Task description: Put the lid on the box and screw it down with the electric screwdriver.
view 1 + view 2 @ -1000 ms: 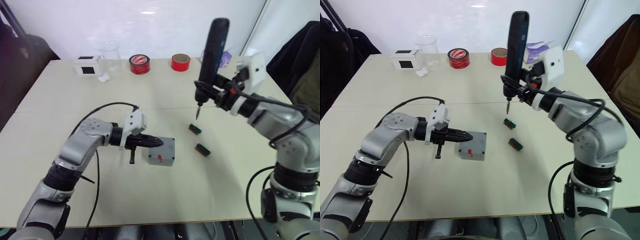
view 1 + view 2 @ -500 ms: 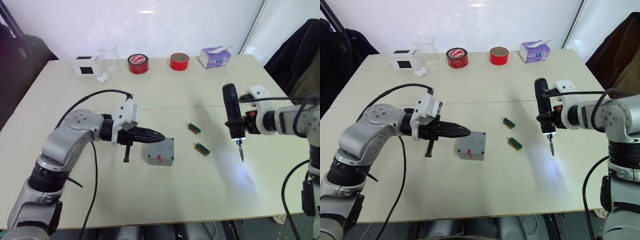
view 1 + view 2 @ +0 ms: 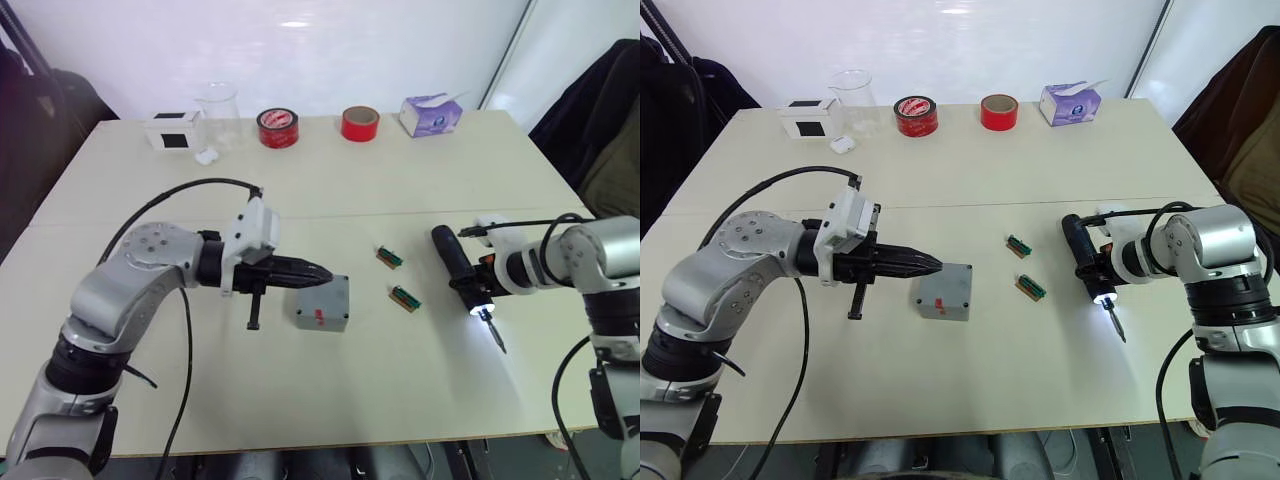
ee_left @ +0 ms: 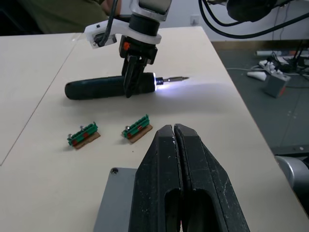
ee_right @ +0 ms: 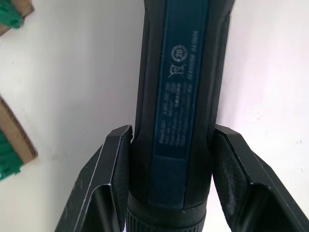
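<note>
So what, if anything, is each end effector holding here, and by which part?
The right end effector grips the electric screwdriver around its black body near the lit tip end. The left end effector is shut on nothing, over the box.

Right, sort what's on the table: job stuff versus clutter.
Job: box, with its lid on top; screwdriver, lying low, gripped by the right gripper; left gripper, shut, over the box; two green parts, holding screws.

Clutter: red tape rolls, tissue box, beaker, white box.
</note>
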`<state>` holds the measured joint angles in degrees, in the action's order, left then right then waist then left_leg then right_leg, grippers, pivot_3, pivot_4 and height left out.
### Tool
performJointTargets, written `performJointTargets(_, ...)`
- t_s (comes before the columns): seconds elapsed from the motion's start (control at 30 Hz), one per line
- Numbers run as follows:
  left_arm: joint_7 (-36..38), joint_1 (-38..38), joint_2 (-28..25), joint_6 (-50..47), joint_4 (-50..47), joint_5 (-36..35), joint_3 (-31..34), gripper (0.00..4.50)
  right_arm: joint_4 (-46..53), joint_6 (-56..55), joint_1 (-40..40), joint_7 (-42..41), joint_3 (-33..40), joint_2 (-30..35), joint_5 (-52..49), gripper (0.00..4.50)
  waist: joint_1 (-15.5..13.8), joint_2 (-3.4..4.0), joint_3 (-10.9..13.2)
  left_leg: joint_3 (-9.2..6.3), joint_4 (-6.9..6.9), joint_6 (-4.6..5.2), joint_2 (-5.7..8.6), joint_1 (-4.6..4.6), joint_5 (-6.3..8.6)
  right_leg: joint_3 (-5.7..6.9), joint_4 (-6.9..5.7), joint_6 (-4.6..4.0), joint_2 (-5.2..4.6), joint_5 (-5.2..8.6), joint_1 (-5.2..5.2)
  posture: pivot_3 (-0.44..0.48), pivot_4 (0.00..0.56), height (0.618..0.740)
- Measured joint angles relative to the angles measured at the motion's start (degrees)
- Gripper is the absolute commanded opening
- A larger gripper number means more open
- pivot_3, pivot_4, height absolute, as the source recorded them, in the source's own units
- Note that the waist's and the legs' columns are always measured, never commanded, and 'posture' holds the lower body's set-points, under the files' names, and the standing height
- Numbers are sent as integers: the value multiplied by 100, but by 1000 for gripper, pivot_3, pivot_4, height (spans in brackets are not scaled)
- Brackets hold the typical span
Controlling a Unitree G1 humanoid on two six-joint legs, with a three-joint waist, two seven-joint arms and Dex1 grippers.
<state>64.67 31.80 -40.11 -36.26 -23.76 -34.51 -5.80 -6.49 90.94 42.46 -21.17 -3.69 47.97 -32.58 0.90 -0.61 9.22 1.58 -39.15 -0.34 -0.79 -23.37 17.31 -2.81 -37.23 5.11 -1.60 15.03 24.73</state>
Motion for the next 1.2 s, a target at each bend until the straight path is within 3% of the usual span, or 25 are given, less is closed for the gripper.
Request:
performJointTargets(0.1, -16, -8, -56, -54, 0, -18, 4, 0, 66, -9, 1, -93, 2, -10, 35, 4456, 1, 0, 0, -1, 0, 0, 0, 0, 0, 0, 0, 0, 1, 0, 0, 0, 150, 740)
performJointTargets(0.27, -64, -56, -229, -16, 85, 68, 13, 0, 480, -75, 2, -155, 134, -29, 79, 4482, 0, 2, 1, -2, 0, 0, 0, 0, 0, 1, 0, 0, 1, 0, 2, 0, 150, 740)
performJointTargets(0.47, -110, -589, -425, 340, 676, 559, 0, 0, 2257, -1124, -56, -641, 349, -167, -135, 4482, 20, 7, 6, -5, 5, 1, -10, 0, 1, 4, -3, -1, 11, 1, 7, 0, 150, 740)
performJointTargets(0.57, -73, -718, -424, 609, 939, 808, -54, 0, 2796, -1401, -405, -851, 312, -324, -270, 3809, -41, 4, 6, -6, 1, 1, -3, -2, 1, 9, -1, -1, -2, 1, 1, 0, 150, 740)
performJointTargets(0.6, -53, -725, -419, 799, 1129, 975, -137, 0, 3047, -1769, -707, -878, 188, -452, -200, 3325, -49, -2, 3, -6, -1, 1, -1, 0, 1, 10, 4, 0, -5, 0, -6, 0, 150, 740)
performJointTargets(0.73, -86, -699, -217, 1085, 1573, 1317, -392, 0, 3370, -2249, -1257, -1033, -338, -706, -187, 2307, -27, -2, 4, -1, -5, 1, 5, -2, 1, 7, 5, 6, -12, -3, -5, 0, 150, 740)
performJointTargets(0.9, -102, -617, 27, 1333, 1892, 1634, -564, 0, 3391, -2705, -1416, -1189, -658, -636, 98, 164, -17, -4, 5, -4, -5, 1, 0, 0, 1, 8, 2, 7, -5, -4, -4, 0, 150, 740)
performJointTargets(1.2, -266, -475, 455, 1338, 2215, 1971, -698, 0, 3391, -2636, -1572, -1369, -902, -897, 15, 75, -22, -4, 5, -4, -6, 1, 1, 0, 0, 8, -2, 7, -5, -4, -4, 0, 150, 740)
